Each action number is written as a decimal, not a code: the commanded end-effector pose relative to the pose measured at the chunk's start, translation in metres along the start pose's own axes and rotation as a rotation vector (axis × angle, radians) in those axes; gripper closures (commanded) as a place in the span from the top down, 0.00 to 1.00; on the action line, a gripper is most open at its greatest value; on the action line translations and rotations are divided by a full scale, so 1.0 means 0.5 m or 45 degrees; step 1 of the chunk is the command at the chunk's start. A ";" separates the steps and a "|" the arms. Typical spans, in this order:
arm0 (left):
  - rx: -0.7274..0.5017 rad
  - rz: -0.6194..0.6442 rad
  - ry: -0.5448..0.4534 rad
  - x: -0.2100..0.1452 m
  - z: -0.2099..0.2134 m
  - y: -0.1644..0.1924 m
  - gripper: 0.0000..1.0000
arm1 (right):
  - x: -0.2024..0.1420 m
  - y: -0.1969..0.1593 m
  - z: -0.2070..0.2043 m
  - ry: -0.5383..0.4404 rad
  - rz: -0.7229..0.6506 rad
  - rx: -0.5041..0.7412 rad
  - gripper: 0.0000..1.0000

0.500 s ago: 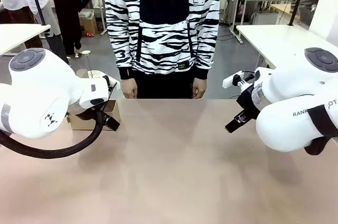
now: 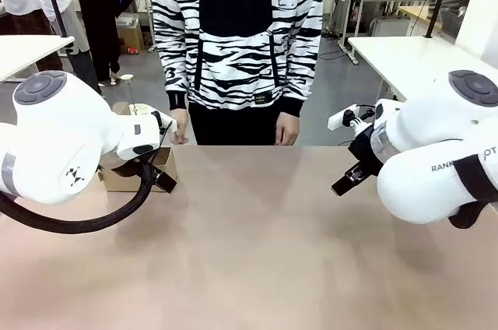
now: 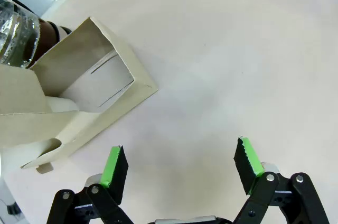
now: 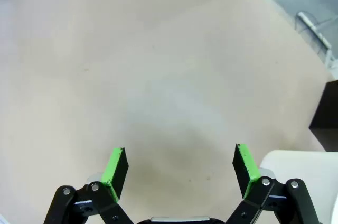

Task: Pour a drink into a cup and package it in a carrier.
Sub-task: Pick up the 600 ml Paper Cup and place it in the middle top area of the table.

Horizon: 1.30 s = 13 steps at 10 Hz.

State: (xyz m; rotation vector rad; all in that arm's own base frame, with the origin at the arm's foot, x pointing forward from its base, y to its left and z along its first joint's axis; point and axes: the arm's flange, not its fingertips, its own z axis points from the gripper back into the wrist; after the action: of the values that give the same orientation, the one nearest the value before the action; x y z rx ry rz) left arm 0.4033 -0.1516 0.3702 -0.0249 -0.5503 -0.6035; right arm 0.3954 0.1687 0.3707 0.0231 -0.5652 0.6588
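While both pincers, left [image 3: 179, 163] and right [image 4: 179, 168], hang with fingers apart over the surface [image 4: 158, 49], the cardboard carrier [image 3: 79, 92] sits near the far-left corner, just beside the left pincer but untouched, with the glass carafe [image 3: 16, 28] against it.

a pale brown tabletop [image 2: 257, 268] fills the foreground, evenly lit. beyond it lies a grey floor [image 2: 331, 104]. a white table [image 2: 405, 54] stands at the right and a second white table [image 2: 27, 46] at the left edge. farther back, what may be a cardboard box [image 2: 129, 34] sits on the floor.
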 end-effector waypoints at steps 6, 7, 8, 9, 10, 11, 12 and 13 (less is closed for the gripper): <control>0.000 -0.001 0.000 0.000 0.000 0.000 1.00 | 0.057 -0.061 0.102 -0.099 -0.002 0.034 1.00; 0.000 -0.001 0.000 0.000 0.000 0.000 1.00 | 0.085 -0.097 0.149 -0.158 0.011 0.117 1.00; 0.000 -0.001 0.000 0.000 0.000 0.000 1.00 | 0.104 -0.147 0.192 -0.189 0.036 0.180 1.00; 0.000 -0.001 0.000 0.000 0.000 0.000 1.00 | 0.107 -0.212 0.232 -0.218 0.067 0.270 1.00; 0.000 -0.001 0.000 0.000 0.000 0.000 1.00 | 0.089 -0.288 0.268 -0.301 0.146 0.390 1.00; 0.000 -0.001 0.000 0.000 0.000 0.000 1.00 | 0.052 -0.360 0.285 -0.392 0.207 0.472 1.00; 0.000 -0.001 0.000 0.000 0.000 0.000 1.00 | -0.005 -0.430 0.276 -0.472 0.234 0.573 1.00; 0.000 -0.001 0.000 0.000 0.000 0.000 1.00 | -0.050 -0.481 0.249 -0.540 0.226 0.643 1.00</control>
State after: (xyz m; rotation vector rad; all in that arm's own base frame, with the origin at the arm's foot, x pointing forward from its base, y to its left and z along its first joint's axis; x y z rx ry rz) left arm 0.4035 -0.1516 0.3701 -0.0242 -0.5501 -0.6034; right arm 0.4306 -0.0414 0.5273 0.5031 -0.8286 0.9209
